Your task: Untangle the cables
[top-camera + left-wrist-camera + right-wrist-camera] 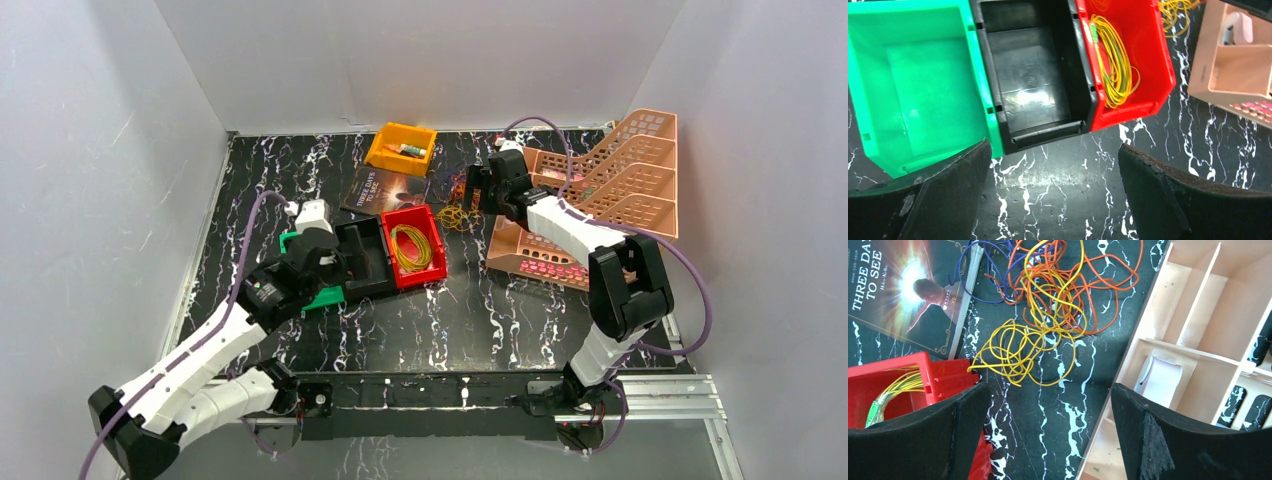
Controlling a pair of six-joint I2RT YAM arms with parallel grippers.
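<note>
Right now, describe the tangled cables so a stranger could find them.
Between the red bin and the peach trays, beside the book, lie the cables. They form a loose yellow, orange and blue knot, unlike the neat yellow coil in the bin.

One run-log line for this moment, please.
left pincer: open, empty, near black bin | right pincer: open, empty, above cables | cables: tangled on table beside book, untouched
</note>
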